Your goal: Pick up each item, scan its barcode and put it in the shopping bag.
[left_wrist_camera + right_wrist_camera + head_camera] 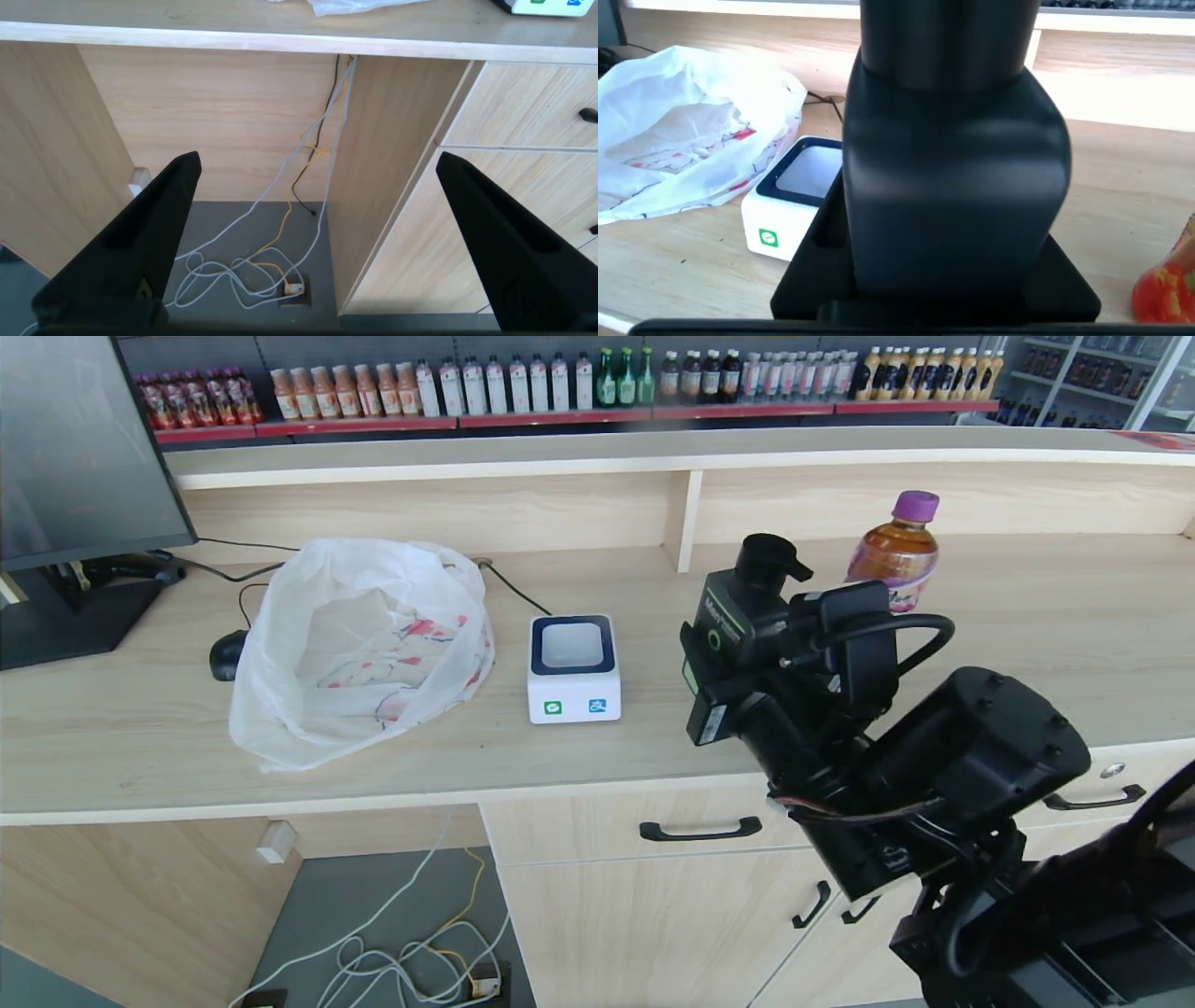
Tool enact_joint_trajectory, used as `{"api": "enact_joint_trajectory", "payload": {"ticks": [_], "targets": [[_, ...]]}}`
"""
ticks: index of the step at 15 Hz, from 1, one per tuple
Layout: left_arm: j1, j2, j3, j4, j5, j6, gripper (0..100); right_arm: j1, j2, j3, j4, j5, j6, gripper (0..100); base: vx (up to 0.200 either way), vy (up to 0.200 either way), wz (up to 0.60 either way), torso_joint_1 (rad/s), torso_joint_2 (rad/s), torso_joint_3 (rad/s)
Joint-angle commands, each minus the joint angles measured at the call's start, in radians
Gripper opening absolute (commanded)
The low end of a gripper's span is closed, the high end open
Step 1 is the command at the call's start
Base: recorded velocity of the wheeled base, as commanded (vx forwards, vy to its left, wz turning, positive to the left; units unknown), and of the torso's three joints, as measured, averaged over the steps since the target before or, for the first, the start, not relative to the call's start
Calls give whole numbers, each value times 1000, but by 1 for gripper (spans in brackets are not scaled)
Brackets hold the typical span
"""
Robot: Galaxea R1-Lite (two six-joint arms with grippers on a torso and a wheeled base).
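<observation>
A white plastic shopping bag lies open on the wooden counter, left of centre. Just right of it stands the white barcode scanner box with its dark-framed window facing up. A brown tea bottle with a purple cap stands upright at the right. My right gripper hangs above the counter between the scanner and the bottle, a dark mass close to the bottle. My left gripper is open and empty, low in front of the gap under the counter.
A monitor and a black mouse sit at the counter's left end. A raised ledge runs along the back. Drawers with black handles are below, and loose cables lie on the floor.
</observation>
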Motion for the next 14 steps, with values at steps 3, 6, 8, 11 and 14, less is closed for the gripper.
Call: {"api": "enact_joint_trajectory", "payload": {"ticks": [3,6,8,11,14], "targets": [[0,0,0,0,1,0,100,123,-127,164,-9,-66,-18,0,0,0,0,0,0,0],[0,0,0,0,1,0,100,210,-199,302,-9,-74,-42,0,0,0,0,0,0,0],[0,0,0,0,1,0,100,279,-233,344,-9,-74,-65,0,0,0,0,0,0,0],[0,0,0,0,-1,0,100,344,-256,380,-9,-74,-98,0,0,0,0,0,0,0],[0,0,0,0,-1,0,100,385,-242,373,-9,-77,-108,0,0,0,0,0,0,0]]}}
